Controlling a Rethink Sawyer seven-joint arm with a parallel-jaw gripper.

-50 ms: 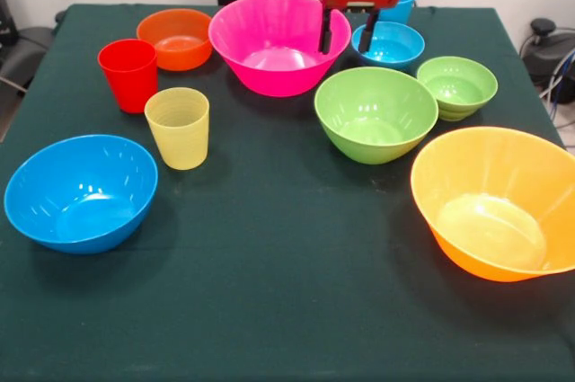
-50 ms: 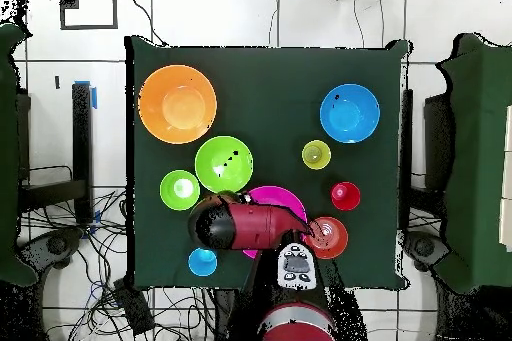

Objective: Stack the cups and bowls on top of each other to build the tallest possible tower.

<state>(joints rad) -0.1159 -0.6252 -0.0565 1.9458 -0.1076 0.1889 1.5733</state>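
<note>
Nothing's stacked yet, every piece sits on its own on the green tablecloth [image 1: 269,292]. Going left to right in the front view: the medium blue bowl [image 1: 81,191] up front, the red cup [image 1: 128,74] with the yellow cup [image 1: 178,127] just beside it, the small orange bowl [image 1: 176,38] behind, then the big pink bowl [image 1: 277,42]. The gripper [image 1: 347,33] hangs at the pink bowl's right rim, fingers apart with nothing between them; one looks to be over the rim. Behind it sit the small blue bowl [image 1: 389,44] and a light blue cup [image 1: 401,3]. Then the medium green bowl [image 1: 375,113], the small green bowl [image 1: 456,86] and the big orange bowl [image 1: 496,201]. All of it looks like light, stiff, slick plastic, so pinching the thin rim wall is probably the best hold.
</note>
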